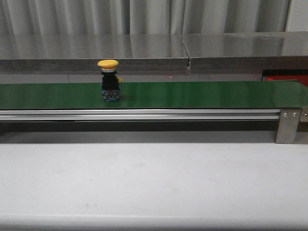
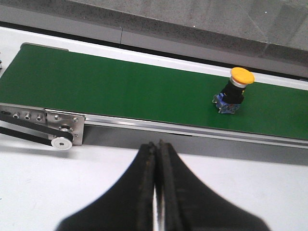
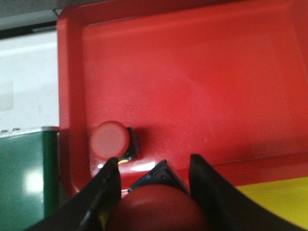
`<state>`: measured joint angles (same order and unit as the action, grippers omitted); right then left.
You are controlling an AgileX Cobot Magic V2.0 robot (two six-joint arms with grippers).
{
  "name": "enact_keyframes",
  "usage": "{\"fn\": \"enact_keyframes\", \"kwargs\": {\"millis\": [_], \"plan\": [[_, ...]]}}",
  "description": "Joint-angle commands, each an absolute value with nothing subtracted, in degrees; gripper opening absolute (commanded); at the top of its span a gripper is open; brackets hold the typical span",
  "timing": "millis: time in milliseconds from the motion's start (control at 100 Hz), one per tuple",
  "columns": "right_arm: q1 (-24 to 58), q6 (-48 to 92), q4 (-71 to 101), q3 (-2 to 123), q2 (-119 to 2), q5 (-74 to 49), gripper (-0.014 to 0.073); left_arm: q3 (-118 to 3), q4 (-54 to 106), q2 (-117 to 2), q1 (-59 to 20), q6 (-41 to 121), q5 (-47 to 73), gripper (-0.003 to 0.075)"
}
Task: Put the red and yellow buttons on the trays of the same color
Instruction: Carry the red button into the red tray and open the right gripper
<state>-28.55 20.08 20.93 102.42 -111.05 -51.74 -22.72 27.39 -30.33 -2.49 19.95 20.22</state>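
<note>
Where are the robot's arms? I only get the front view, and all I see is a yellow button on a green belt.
Observer: The left gripper is shut and empty, over the white table in front of the belt.
Operator: And the other one?
Observer: The right gripper is at a red tray, with a red button between its fingers.
Operator: Is anything in that tray already?
Observer: Yes, a second red button sits near one corner of it.
</note>
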Motion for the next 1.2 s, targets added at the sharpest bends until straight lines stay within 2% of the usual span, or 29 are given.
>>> {"fn": "enact_keyframes", "kwargs": {"millis": [0,560,900,1020,1150,1190], "plan": [[-29.54,20.07,25.48,104.17,-110.24,-47.23,0.0201,-24.31,28.54,-30.41,-2.96,19.88,16.19,-0.0019],[-29.40,21.67,26.39,104.24,-121.59,-37.67,0.0201,-24.31,28.54,-30.41,-2.96,19.88,16.19,-0.0019],[-29.40,22.64,27.53,104.91,-124.65,-37.44,0.0221,-24.31,28.54,-30.41,-2.96,19.88,16.19,-0.0019],[-29.40,22.64,27.53,105.40,-124.65,-37.54,0.0320,-24.31,28.54,-30.41,-2.96,19.88,16.19,-0.0019],[-29.40,22.64,27.56,107.23,-124.52,-38.20,0.0546,-24.31,28.54,-30.41,-2.96,19.88,16.19,-0.0019],[-29.40,22.64,27.56,107.98,-124.38,-38.63,0.0589,-24.31,28.54,-30.41,-2.96,19.88,16.19,-0.0019]]}}
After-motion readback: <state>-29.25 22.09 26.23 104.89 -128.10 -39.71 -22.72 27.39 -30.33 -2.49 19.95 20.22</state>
